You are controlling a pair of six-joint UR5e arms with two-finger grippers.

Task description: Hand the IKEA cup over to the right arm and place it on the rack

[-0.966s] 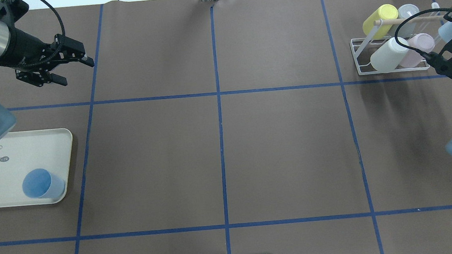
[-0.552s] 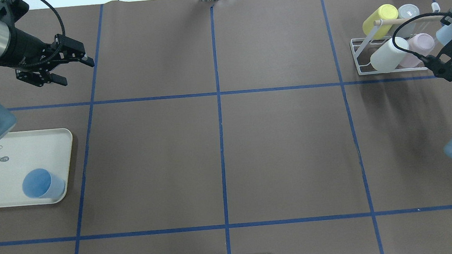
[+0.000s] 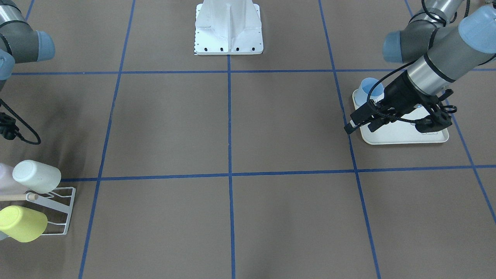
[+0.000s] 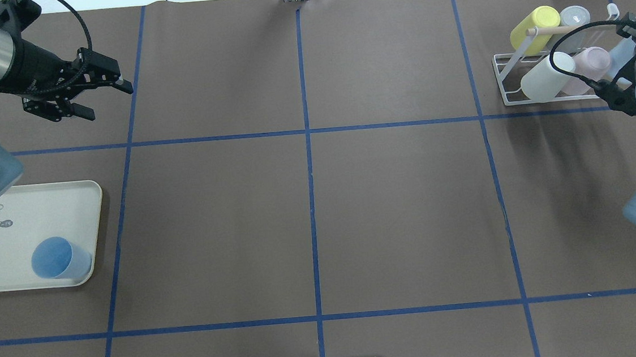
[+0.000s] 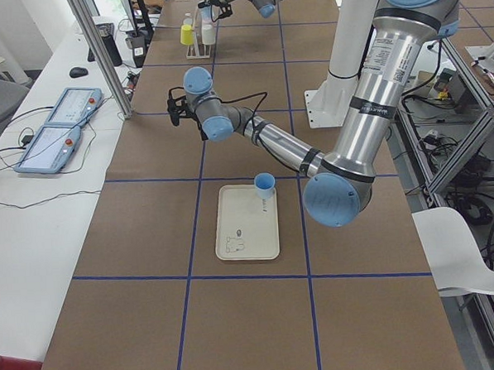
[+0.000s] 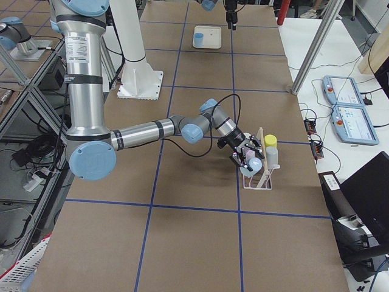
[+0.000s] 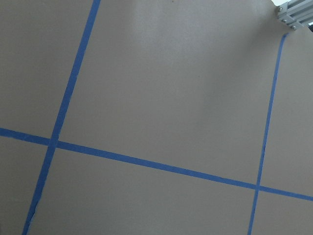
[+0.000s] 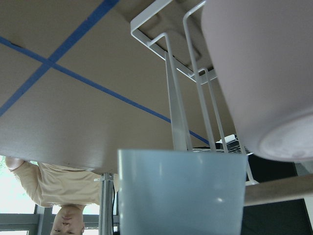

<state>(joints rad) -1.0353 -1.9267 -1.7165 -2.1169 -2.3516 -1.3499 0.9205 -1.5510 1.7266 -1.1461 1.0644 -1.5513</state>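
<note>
The right gripper (image 6: pixel 243 152), at the end of the right arm (image 6: pixel 146 132), has let go of a pale-blue cup (image 8: pixel 181 191) on the rack (image 4: pixel 550 100). How wide its fingers stand I cannot tell, but in the wrist view the cup fills the place between the jaws and the rack carries it. Directly ahead of the jaws, behind the cup, rise the white wire prongs of the rack, and the cup is already on one of them. Just above the jaws and to one side is a pink cup (image 8: pixel 264 78), very near to the pale-blue cup. The wooden dowel (image 8: pixel 279 188) passes beside the pale-blue cup on the same side. Farther from these jaws the rack carries also a white cup (image 4: pixel 545 78), a yellow cup (image 4: pixel 536 28) and a grey cup (image 4: pixel 572 22). The left gripper (image 4: pixel 107 99) is well apart, at the other end of the table, above the brown table cover (image 7: pixel 161 83). Its jaws are wide open and hold nothing, and below them run blue tape lines (image 7: pixel 146 161). A second blue cup (image 4: pixel 60 258) stands upright on the cream tray (image 4: pixel 24 201), back from these open jaws toward the robot's side, well clear of them.
</note>
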